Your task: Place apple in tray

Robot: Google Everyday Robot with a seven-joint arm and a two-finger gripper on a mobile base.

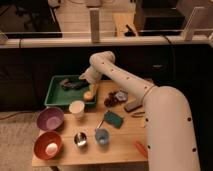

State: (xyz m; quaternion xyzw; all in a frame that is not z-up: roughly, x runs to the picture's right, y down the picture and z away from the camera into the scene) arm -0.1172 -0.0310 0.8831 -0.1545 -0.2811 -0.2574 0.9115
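Judged task nearly done, poss. done already. Spotted apple (88,95) at near right corner of tray (51,98), just behind white cup (76,108). Couldn't tell whether resting on tray floor, on rim, or held just above. Found gripper (90,89) directly over apple, touching or close to it. Couldn't tell if open or clamped on fruit. Guessed remaining work: confirm release, then lift arm clear w/o dragging fruit over rim.

Re containers: noted one dark, longish obj (71,84) toward back of tray. Saw nothing inside purple bowl (50,120), just in front of tray. Found nothing inside orange-red bowl (39,145), at near left corner of table (122,147). Couldn't make out contents of white cup, small metal cup (80,139) or blue cup (101,136). Noted green sponge-like pad (114,118) and dark cluster, maybe grapes (113,99), loose on tabletop right of tray, in no container.
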